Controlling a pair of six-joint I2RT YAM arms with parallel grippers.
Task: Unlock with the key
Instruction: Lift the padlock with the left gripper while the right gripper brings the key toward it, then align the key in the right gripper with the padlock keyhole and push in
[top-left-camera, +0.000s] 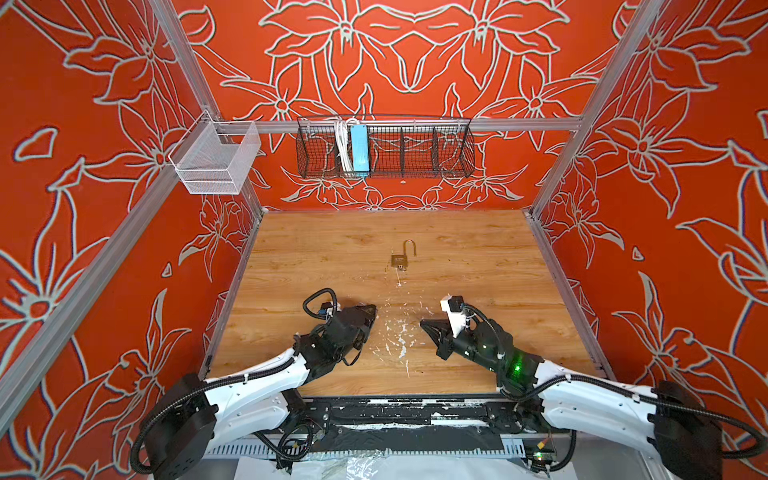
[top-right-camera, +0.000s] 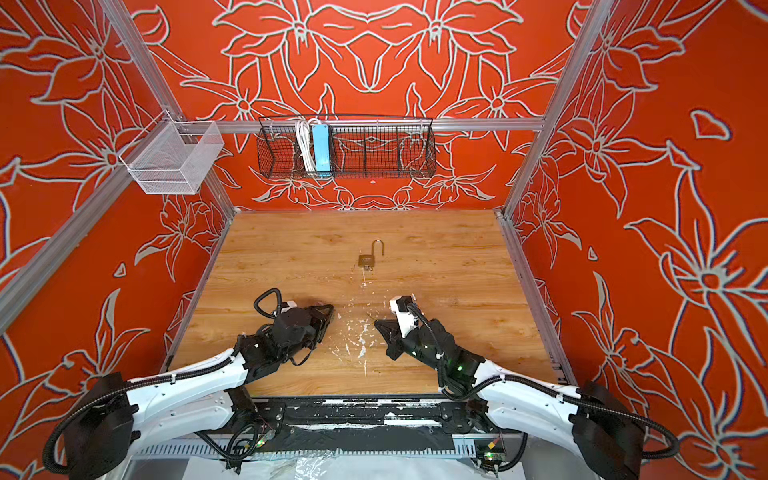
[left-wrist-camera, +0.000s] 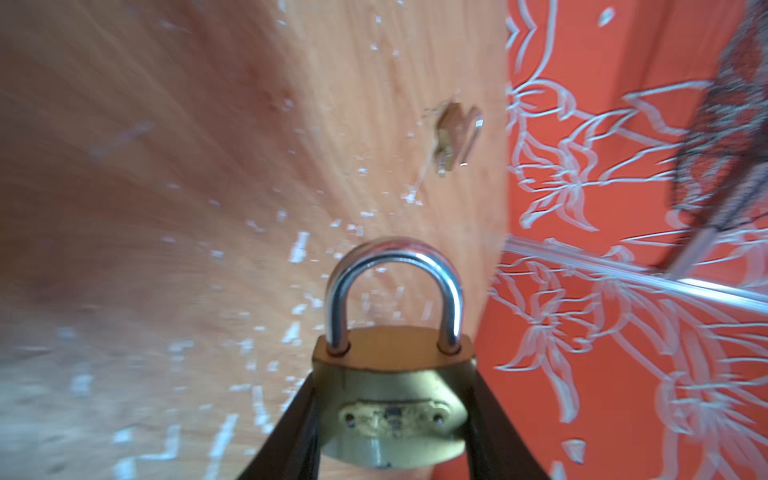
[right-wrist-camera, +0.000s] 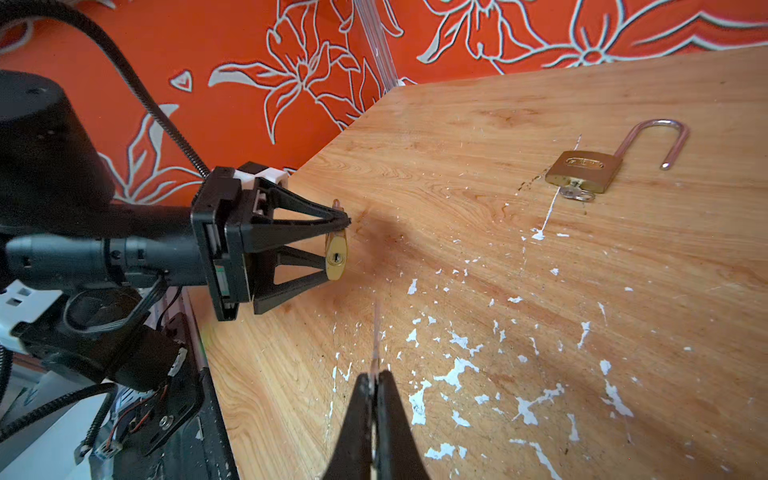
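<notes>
1. First, nearest the base, my right tool (right-wrist-camera: 376, 380) has its jaws pressed together on a thin blade that I take to be the key (right-wrist-camera: 376, 332). It shows edge-on and blurred, sticking out past the tips, which leaves the working end free to go in.
2. Just across the gap, my left tool (top-left-camera: 371, 311) is narrowed around a brass padlock (left-wrist-camera: 390, 399) and grips the body by its two sides. That hold leaves the shackle (left-wrist-camera: 395, 286) clear. In the right wrist view the keyhole (right-wrist-camera: 334, 258) sits uncovered between the fingers. Both shackle legs are seated, so I judge this lock is not yet opened.
3. Both tools hang low over the scuffed tabletop (top-left-camera: 478, 270), apart, with their tips angled toward each other. I judge the step in hand is lining the blade up with the keyhole. A tilted approach could jam it against the brass.
4. Farther out, a second padlock (top-left-camera: 401, 257) lies flat with its shackle swung open and a spare key (right-wrist-camera: 575, 193) in its base, well apart from both tools.
5. Farthest, a black wire basket (top-left-camera: 384, 149) hangs on the rear rail and a white mesh basket (top-left-camera: 216, 160) on the left side rail, out of the working area.
</notes>
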